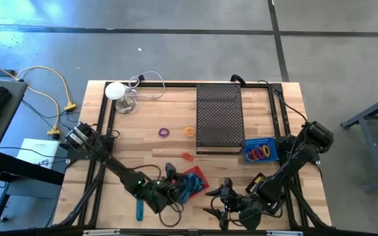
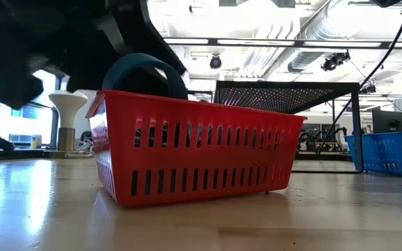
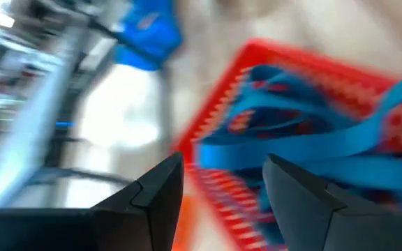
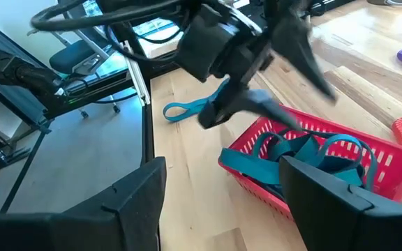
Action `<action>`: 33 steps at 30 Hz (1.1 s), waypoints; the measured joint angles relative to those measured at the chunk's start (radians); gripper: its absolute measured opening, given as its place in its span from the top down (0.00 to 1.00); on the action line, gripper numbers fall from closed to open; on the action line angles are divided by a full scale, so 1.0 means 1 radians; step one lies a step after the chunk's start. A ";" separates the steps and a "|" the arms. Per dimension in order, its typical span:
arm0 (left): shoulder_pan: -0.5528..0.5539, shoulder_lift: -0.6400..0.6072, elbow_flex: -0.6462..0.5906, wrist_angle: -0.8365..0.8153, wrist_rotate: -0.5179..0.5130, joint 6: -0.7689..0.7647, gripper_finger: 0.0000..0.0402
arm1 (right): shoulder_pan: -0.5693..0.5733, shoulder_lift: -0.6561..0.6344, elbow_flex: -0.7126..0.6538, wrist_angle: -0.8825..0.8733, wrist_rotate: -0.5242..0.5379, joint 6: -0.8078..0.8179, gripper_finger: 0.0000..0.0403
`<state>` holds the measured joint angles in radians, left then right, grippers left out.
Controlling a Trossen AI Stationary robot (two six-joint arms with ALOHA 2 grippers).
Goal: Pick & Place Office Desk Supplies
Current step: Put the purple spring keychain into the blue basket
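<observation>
Table (image 1: pixel 149 147): wooden. 
Black tray (image 1: pixel 219 118): toward the far edge. 
Red basket (image 1: pixel 192 182): near edge, holds teal loops (image 4: pixel 306 155). 
Blue bin (image 1: pixel 261 151): right of the tray, holds coloured rings. 
Left gripper (image 4: pixel 285 66): over the basket, fingers parted, empty. 
Right gripper (image 1: pixel 220 202): beside the basket, jaws wide, empty. 
Loose teal loop (image 4: pixel 187 108), purple ring (image 1: pixel 165 132), orange ring (image 1: pixel 189 131): on the table.

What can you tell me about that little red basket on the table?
The red basket looks like plastic, rectangular, with rows of upright slots in its walls. It sits flat and upright on the wooden table near the front edge. Wide teal straps are piled inside, one loop arching above the rim. The left gripper hangs just over it with fingers apart; whether it touches the basket cannot be told. Another teal strap lies on the wood beside it.
</observation>
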<state>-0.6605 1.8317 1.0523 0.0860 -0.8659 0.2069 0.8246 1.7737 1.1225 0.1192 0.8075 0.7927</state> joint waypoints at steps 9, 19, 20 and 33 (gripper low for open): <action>-0.100 -0.002 0.000 -0.003 -0.648 0.093 0.54 | 0.000 0.000 0.000 0.000 0.000 0.000 0.34; -0.012 -0.002 -0.004 -0.050 -0.709 -0.055 0.54 | 0.000 0.000 0.000 0.000 0.000 0.023 0.34; 0.000 -0.002 -0.004 -0.057 -0.709 -0.081 0.54 | 0.000 0.000 0.000 0.000 0.000 0.023 0.34; 0.025 -0.175 -0.004 -0.067 -0.706 0.162 0.54 | 0.000 0.000 0.000 -0.011 -0.033 0.021 0.34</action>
<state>-0.6353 1.6570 1.0485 0.0190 -1.5716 0.3689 0.8246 1.7737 1.1225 0.1085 0.7746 0.8139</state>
